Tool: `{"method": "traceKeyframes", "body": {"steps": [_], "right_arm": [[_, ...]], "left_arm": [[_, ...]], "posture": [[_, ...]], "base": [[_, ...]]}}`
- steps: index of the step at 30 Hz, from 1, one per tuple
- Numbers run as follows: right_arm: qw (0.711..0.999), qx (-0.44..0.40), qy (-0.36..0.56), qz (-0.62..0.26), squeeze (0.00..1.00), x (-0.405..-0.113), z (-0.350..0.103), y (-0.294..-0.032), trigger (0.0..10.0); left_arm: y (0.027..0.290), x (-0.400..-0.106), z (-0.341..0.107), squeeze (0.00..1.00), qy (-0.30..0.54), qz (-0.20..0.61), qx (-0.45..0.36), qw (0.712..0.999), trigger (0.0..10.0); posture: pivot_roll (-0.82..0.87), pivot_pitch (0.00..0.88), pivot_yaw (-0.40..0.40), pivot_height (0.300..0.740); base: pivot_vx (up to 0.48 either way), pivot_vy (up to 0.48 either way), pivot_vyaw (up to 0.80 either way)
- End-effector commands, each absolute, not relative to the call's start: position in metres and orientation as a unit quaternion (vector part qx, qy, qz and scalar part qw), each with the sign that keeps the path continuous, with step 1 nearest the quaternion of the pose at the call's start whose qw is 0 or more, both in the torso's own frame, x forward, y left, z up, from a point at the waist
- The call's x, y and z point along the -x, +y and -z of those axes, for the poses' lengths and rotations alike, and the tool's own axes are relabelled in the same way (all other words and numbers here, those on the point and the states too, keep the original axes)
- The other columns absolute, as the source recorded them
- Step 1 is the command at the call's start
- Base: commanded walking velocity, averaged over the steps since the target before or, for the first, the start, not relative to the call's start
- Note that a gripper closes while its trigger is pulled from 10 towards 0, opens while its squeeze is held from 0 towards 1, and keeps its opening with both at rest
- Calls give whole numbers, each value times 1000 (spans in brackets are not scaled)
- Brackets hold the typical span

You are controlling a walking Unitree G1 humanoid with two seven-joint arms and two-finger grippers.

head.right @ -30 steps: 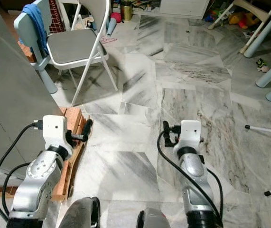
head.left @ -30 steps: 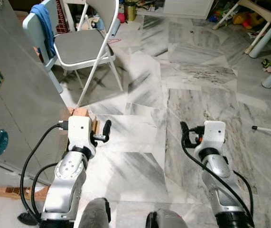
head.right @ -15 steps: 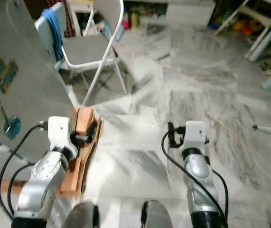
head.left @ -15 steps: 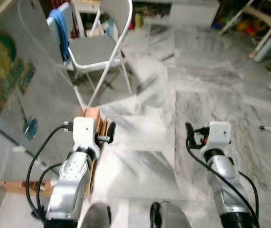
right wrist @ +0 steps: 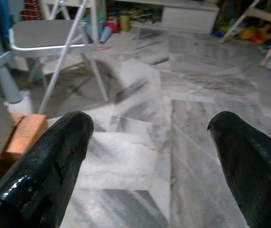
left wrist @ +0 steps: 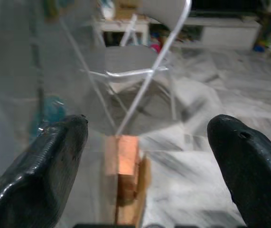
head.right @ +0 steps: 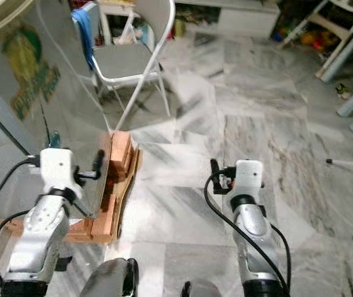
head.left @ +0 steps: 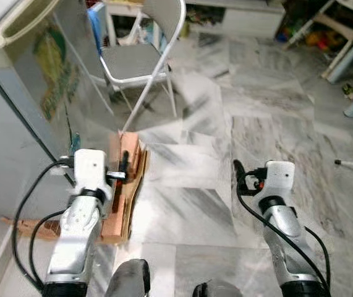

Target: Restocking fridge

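The grey fridge point(head.left: 28, 117) stands at my left, its side bearing a green sticker point(head.left: 55, 74). Its base rests on reddish wooden blocks point(head.left: 127, 185). My left gripper point(head.left: 124, 167) is held low beside that fridge side, just above the blocks. In the left wrist view its fingers point(left wrist: 45, 166) are spread wide with nothing between them, and the blocks point(left wrist: 123, 171) lie ahead. My right gripper point(head.left: 239, 172) hovers over the marble floor point(head.left: 195, 154). It is open too, its fingers point(right wrist: 249, 171) far apart in the right wrist view.
A white folding chair point(head.left: 142, 62) stands ahead beyond the fridge, with a blue cloth point(head.left: 96, 18) on a pale chair behind it. Pale blue furniture legs point(head.left: 349, 55) and a white rod point(head.left: 352, 164) are at the right. Toys and clutter line the far wall.
The view has swung toward the fridge, which now takes up more of the left. Both arms have shifted a little and both grippers stay open.
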State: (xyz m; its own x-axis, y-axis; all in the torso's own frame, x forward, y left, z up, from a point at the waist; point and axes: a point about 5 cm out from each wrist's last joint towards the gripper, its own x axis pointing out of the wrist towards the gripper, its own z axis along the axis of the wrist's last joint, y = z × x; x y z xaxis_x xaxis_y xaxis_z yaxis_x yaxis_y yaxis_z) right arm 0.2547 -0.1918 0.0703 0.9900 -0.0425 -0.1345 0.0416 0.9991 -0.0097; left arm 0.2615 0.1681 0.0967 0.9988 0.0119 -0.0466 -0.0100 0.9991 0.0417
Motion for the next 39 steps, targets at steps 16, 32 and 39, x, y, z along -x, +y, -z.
{"method": "traceKeyframes", "body": {"steps": [16,32,39], "right_arm": [[1000,9,21,-7,0,-261,-85,-185,10000],[999,34,38,-14,0,-255,-77,-184,10000],[997,78,29,-4,0,-260,-77,-183,10000]], "left_arm": [[194,-258,-77,0,37,-64,-30,997,10000],[165,-255,-77,0,30,16,-24,999,10000],[164,-254,-77,0,30,18,-32,999,10000]], "posture": [[121,18,-39,740],[108,40,-36,740],[113,55,-44,740]], "base": [[0,246,0],[0,240,0],[0,0,0]]}}
